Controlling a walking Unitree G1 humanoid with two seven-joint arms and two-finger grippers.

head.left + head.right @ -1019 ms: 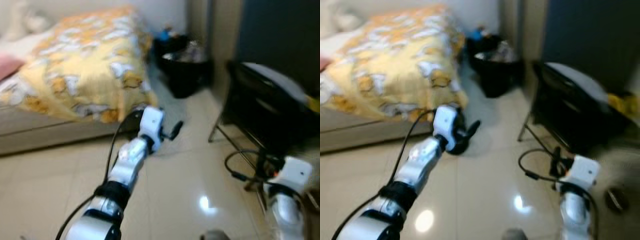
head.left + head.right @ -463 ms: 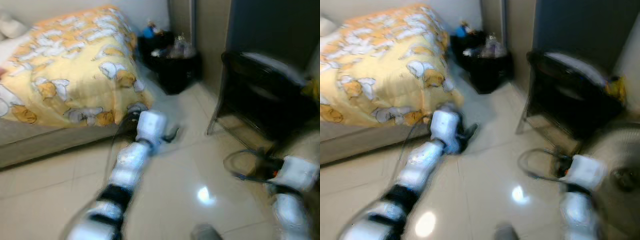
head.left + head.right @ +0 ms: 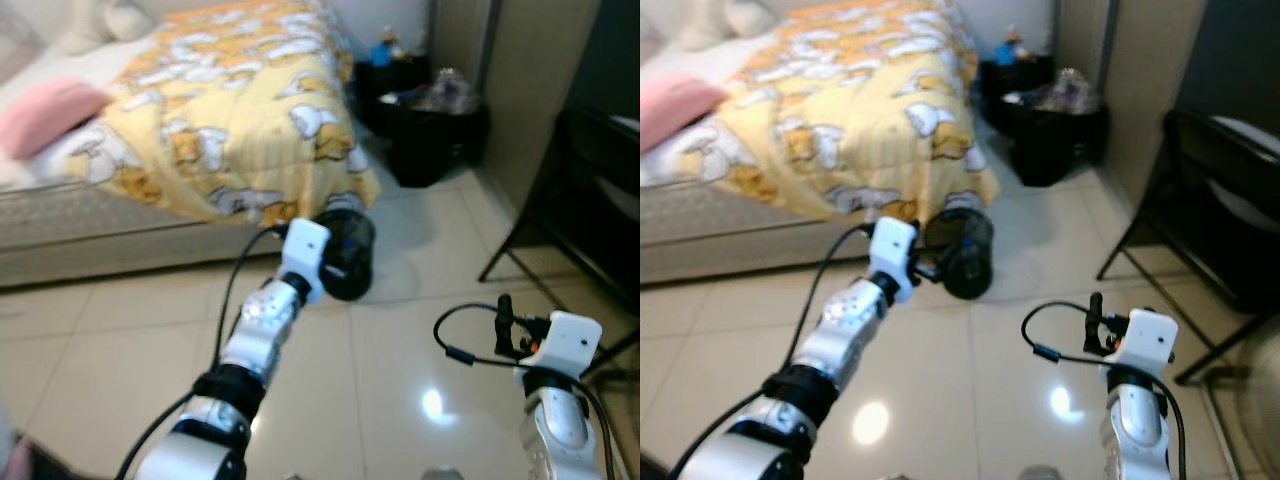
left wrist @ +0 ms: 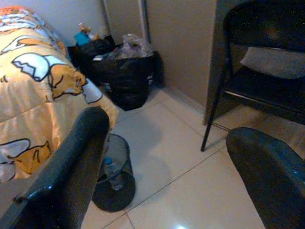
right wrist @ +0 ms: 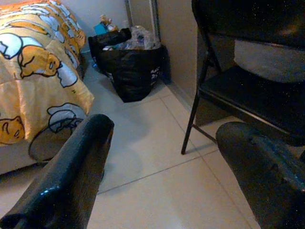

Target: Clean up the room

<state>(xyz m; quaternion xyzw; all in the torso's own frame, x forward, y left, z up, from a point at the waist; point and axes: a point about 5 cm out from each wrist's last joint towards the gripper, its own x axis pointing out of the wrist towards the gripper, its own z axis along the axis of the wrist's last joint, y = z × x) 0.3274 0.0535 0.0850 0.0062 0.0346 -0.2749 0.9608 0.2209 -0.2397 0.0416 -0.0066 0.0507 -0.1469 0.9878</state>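
Note:
A black mesh waste bin (image 3: 347, 256) stands on the tiled floor at the corner of the bed (image 3: 230, 120). A clear plastic bottle (image 4: 112, 171) lies inside it. My left gripper (image 4: 167, 126) is held out over the floor just short of the bin, fingers (image 4: 71, 167) wide apart and nothing between them. My right gripper (image 5: 164, 126) hovers lower and nearer, right of centre, open and holding nothing; its white wrist (image 3: 571, 340) is in the left eye view. Stuffed black trash bags (image 3: 430, 135) sit against the far wall.
The bed carries a yellow cartoon blanket and a pink pillow (image 3: 50, 105). A black folding chair (image 3: 1225, 215) stands on the right with a pale cushion (image 4: 274, 59) on its seat. A fan's edge (image 3: 1262, 390) is at far right. Glossy tiles lie between.
The camera has swung left and the blur has gone: more of the bed, the pillow and the bin are now in view. Both arms stay held out, still open.

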